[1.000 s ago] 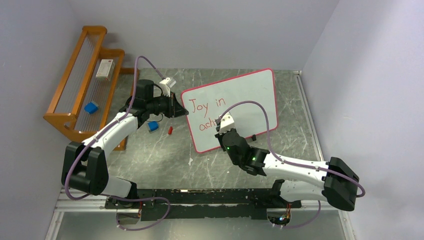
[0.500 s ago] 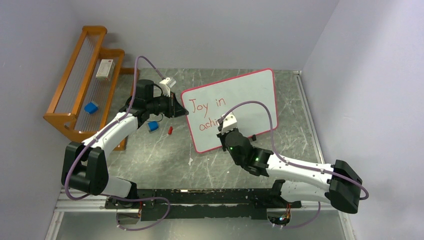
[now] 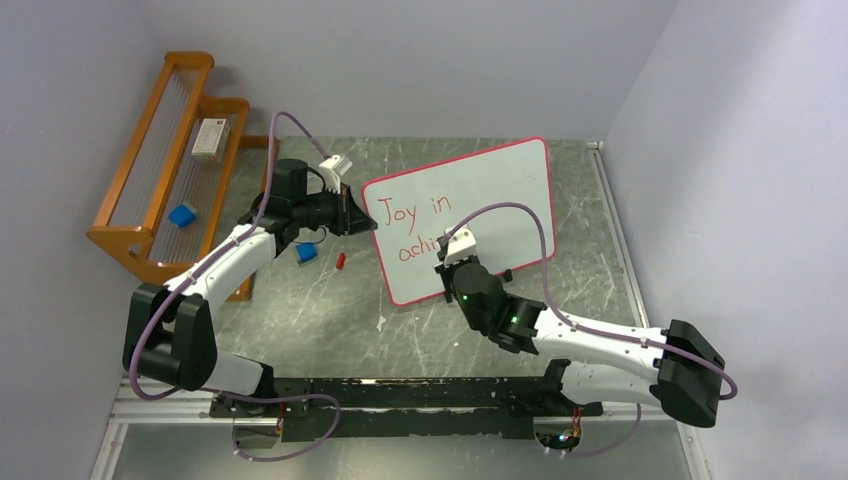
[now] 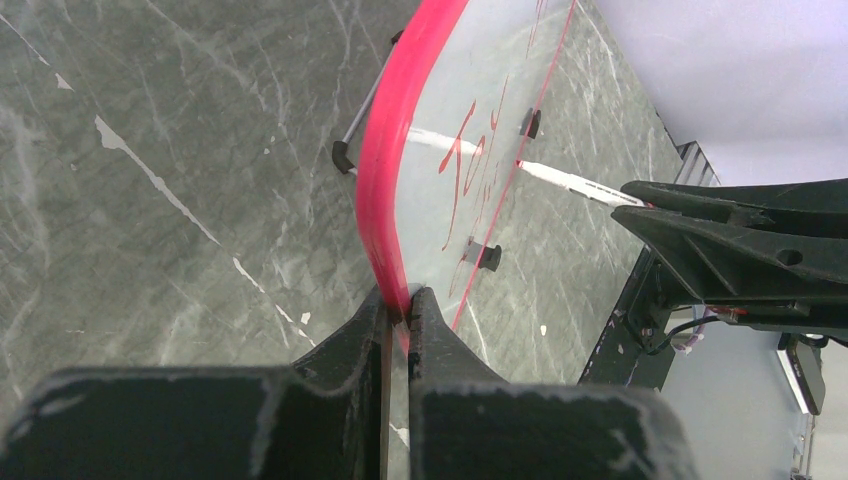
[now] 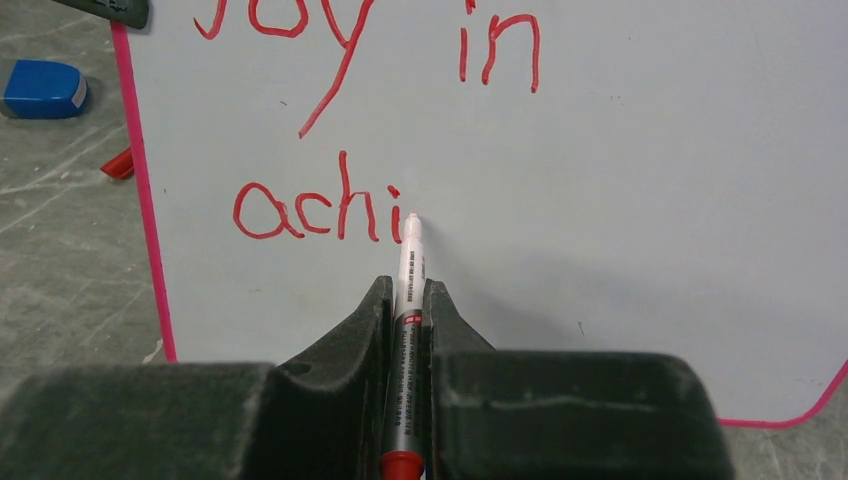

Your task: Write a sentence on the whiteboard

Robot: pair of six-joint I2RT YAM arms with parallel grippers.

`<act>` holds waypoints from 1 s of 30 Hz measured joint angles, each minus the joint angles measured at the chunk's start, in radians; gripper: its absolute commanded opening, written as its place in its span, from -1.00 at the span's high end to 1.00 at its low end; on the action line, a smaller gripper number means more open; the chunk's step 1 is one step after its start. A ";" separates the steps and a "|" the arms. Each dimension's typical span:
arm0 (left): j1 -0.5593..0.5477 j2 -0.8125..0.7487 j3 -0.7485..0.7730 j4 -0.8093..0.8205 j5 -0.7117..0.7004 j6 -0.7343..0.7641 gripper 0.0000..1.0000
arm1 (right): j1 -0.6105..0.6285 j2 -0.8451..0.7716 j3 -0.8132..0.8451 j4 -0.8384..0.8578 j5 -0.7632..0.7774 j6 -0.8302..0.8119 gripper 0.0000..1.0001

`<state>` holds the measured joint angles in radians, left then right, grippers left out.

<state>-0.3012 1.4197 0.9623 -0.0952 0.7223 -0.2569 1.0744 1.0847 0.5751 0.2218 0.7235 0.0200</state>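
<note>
The whiteboard (image 3: 480, 200) stands on the table with red writing "Joy in" and "achi" below it. My left gripper (image 3: 360, 218) is shut on the board's red left edge (image 4: 385, 200). My right gripper (image 3: 448, 262) is shut on a white marker (image 5: 409, 270) with a red end. The marker's tip is just off the board (image 5: 650, 180), just right of the "i" in "achi". The marker also shows in the left wrist view (image 4: 570, 182).
A wooden rack (image 3: 165, 170) stands at the far left with a white box (image 3: 210, 137) and a blue block (image 3: 182, 214) on it. A blue eraser (image 3: 306, 253) and a red marker cap (image 3: 341, 260) lie left of the board. The eraser shows in the right wrist view (image 5: 42, 88).
My right gripper has moved slightly right along the second line of writing; an "i" stroke now follows "ach". The left arm has not moved.
</note>
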 measured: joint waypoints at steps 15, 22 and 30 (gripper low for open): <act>0.000 0.000 0.000 0.000 0.000 0.000 0.90 | -0.010 0.032 -0.023 0.026 0.006 -0.002 1.00; 0.000 0.000 0.000 0.000 0.000 0.002 0.90 | -0.015 0.033 -0.024 0.035 0.010 -0.002 1.00; 0.000 0.000 0.000 0.000 0.000 0.003 0.90 | -0.020 0.033 -0.024 0.037 0.029 -0.002 1.00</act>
<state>-0.3016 1.4197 0.9623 -0.0952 0.7219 -0.2543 1.0542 1.1175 0.5510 0.2584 0.7528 0.0185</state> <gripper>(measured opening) 0.081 0.108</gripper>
